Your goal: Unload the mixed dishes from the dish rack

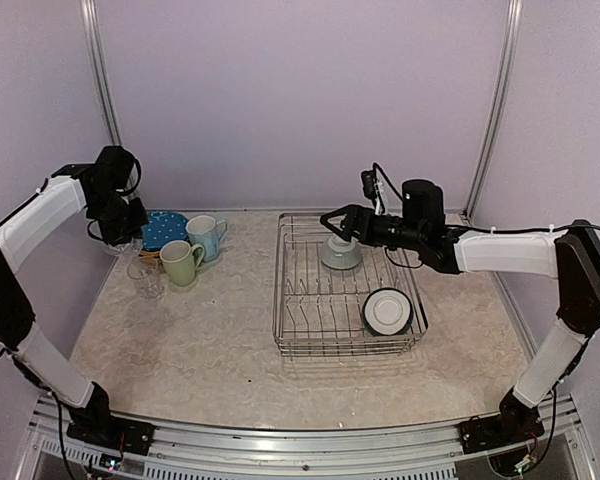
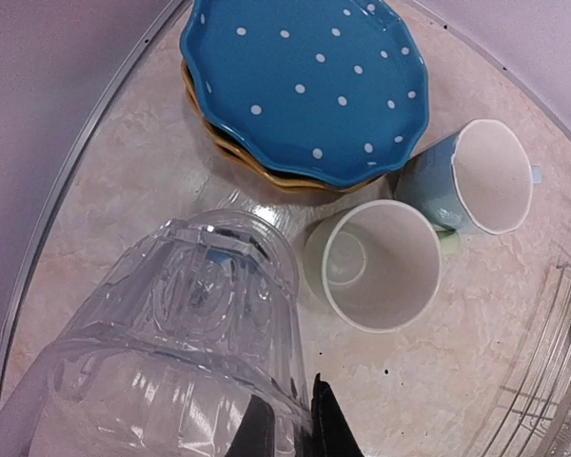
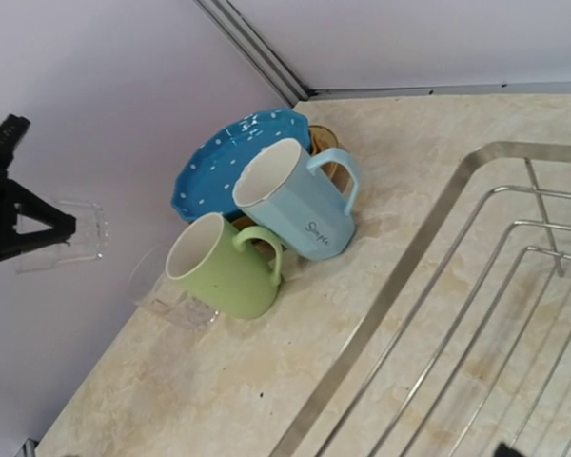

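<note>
My left gripper (image 2: 290,405) is shut on the rim of a clear glass (image 2: 171,333) and holds it above the table's far left; it also shows in the right wrist view (image 3: 38,224). Below stand the blue white-dotted plate (image 2: 305,86) on yellow plates (image 2: 233,152), the pale green mug (image 2: 376,267) and the light blue mug (image 2: 476,176). My right gripper (image 1: 332,228) looks open just above a white bowl (image 1: 341,252) in the dish rack (image 1: 280,330). A white plate with a dark rim leans in the rack's near right corner.
Another clear glass (image 1: 146,277) stands on the table left of the green mug (image 1: 181,263). The purple back wall and the left side wall close in behind the plates. The rack's rim (image 3: 400,286) lies right of the mugs.
</note>
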You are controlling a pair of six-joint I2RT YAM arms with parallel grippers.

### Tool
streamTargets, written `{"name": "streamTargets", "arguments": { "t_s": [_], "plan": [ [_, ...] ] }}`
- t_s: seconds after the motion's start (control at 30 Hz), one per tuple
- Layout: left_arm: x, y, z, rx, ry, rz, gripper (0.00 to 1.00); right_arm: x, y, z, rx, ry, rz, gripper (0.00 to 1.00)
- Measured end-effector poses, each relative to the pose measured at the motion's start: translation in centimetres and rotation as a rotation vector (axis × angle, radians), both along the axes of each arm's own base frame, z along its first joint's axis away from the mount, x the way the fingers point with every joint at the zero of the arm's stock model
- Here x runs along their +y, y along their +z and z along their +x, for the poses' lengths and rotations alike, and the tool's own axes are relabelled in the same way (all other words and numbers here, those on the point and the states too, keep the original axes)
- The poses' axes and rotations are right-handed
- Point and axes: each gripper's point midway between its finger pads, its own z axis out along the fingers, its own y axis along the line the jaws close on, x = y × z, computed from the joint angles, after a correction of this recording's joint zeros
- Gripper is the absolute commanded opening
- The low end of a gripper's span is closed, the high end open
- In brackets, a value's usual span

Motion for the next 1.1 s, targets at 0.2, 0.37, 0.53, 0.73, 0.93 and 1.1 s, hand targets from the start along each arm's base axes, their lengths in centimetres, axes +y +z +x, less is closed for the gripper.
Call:
{"name": "streamTargets", "arguments": {
  "t_s": [0.2, 0.37, 0.53, 0.73, 0.93, 1.1],
  "plan": [
    [0.4, -2.7, 1.1, 0.094, -0.002, 0.018, 0.00, -0.2, 0.3, 0.0, -0.006, -0.008, -0.005, 0.91],
    [0.3, -4.7, 1.2, 0.160, -0.009, 0.020, 0.00, -0.5, 0.4, 0.0, -0.009, -0.020, -0.017, 0.91],
    [0.3, -5.7, 1.1, 0.197, -0.010, 0.024, 0.00, -0.6, 0.5, -0.1, -0.015, -0.024, -0.023, 0.91],
    [0.1, -6.7, 1.3, 0.227, -0.014, 0.019, 0.00, -0.7, 0.4, -0.1, -0.016, -0.026, -0.029, 0.91],
    [0.1, -7.1, 1.4, 0.238, -0.013, 0.020, 0.01, -0.8, 0.1, -0.1, -0.009, -0.033, -0.035, 0.91],
    [0.1, -7.7, 1.4, 0.252, -0.011, 0.022, 0.04, -0.9, 0.2, -0.1, -0.013, -0.035, -0.034, 0.91]
  ]
}}
